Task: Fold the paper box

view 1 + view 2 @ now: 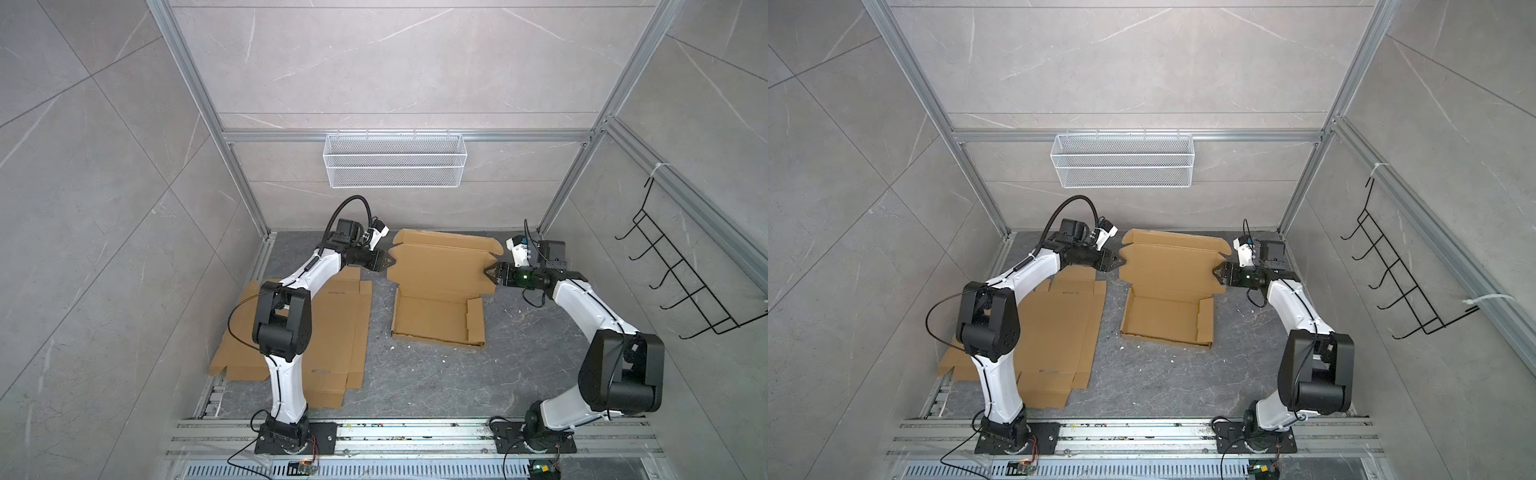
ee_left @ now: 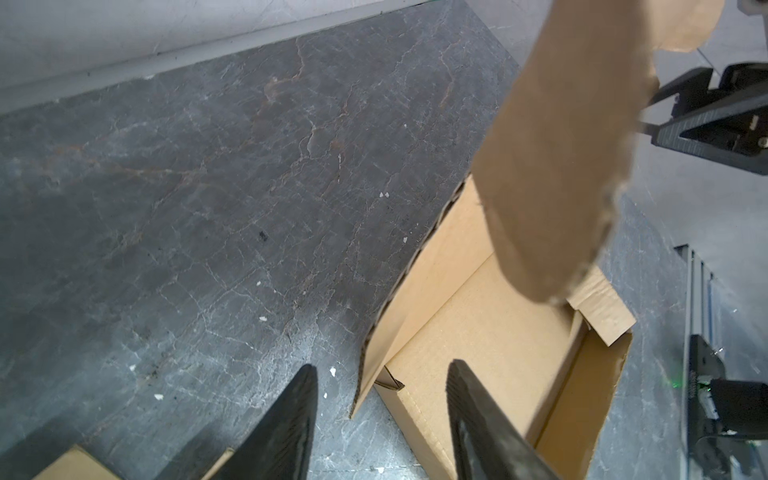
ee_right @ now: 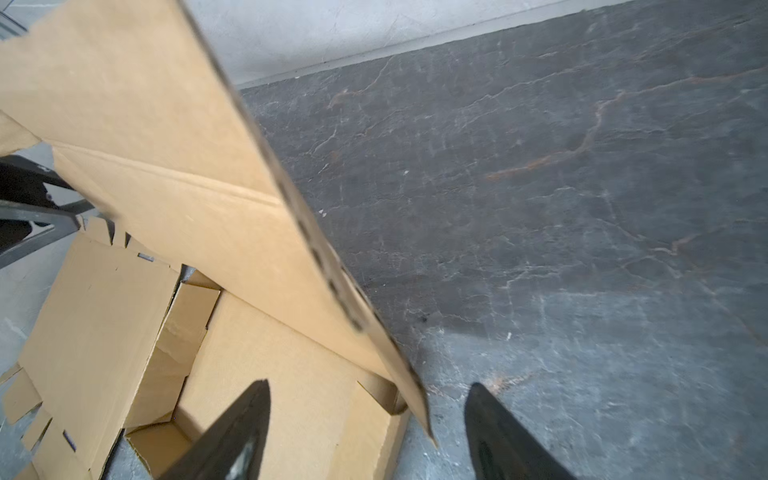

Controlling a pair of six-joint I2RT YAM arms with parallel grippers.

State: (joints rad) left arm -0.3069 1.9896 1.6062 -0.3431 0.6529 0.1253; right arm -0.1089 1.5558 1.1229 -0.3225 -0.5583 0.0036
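Top views are both showing the paper box (image 1: pixel 436 322) sitting around the middle of the desk (image 1: pixel 528 374), its shallow tray lying flat with its walls standing and its lid (image 1: pixel 442 266) rising from the far wall, tilting rather than lying flat. The left gripper (image 1: pixel 390 262) is reaching in at the lid's left edge and the right gripper (image 1: pixel 488 273) at its right edge, so the two are facing each other across the panel. Seen from the left wrist, the left gripper's fingers (image 2: pixel 305 386) are standing apart, with the lid's corrugated edge running between them and a gap showing on either side, so nothing is being pinched. Seen from the right wrist, the right gripper's fingers (image 3: pixel 259 399) are likewise standing apart, with the lid's edge ending between them and touching neither. Flat cardboard sheets (image 1: pixel 332 332) are lying on the left part of the desk, partly under the left arm (image 1: pixel 286 324), apart from the box. A white wire basket (image 1: pixel 395 160) is hanging on the far wall and a black hook rack (image 1: pixel 681 274) on the right wall, while small white scraps (image 1: pixel 409 341) are lying on the desk near the tray.
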